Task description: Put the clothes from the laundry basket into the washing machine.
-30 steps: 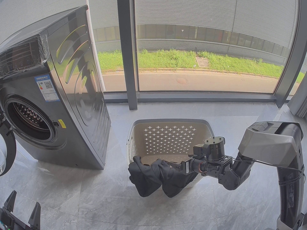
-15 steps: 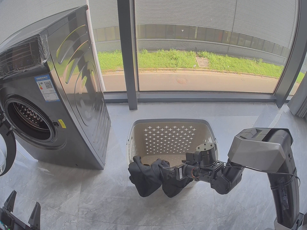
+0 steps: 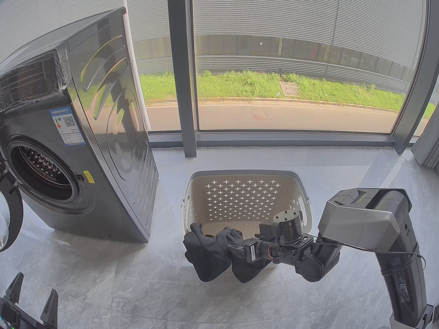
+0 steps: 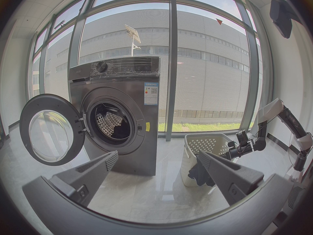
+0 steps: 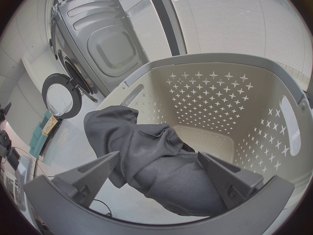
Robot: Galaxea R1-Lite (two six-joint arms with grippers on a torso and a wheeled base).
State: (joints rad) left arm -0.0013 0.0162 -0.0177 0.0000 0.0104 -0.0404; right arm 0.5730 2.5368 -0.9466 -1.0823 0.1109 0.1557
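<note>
Right tool (image 5: pixel 158 159) hangs open at the near rim of the basket (image 3: pixel 242 173), its two fingers (image 5: pixel 97 172) spread wide with a dark garment (image 5: pixel 153 177) bunched between them; nothing is clamped yet. Left tool (image 4: pixel 158 160) is open too and empty, low and well apart from the basket, facing the washing machine (image 4: pixel 117 115).

The garment is draped over the basket's near rim, part of it inside and two lobes hanging down the outer wall toward the floor (image 3: pixel 137 289). Seen from the right wrist, the cloth fills the gap between the fingers. The rim must run somewhere under it, hidden.

That hidden rim is the main risk, I judge. If the fingers close low, they may pinch plastic along with cloth, and a lift would drag or tip the basket. If they close high, on a loose fold only, the cloth may slip out. With so much of it outside the rim, it would likely slide to the floor rather than back in.

Farther out, the drum opening (image 3: pixel 43 172) is well apart to the left, with the door (image 4: pixel 50 129) swung open beside it. A trailing end could snag on either during the carry.
</note>
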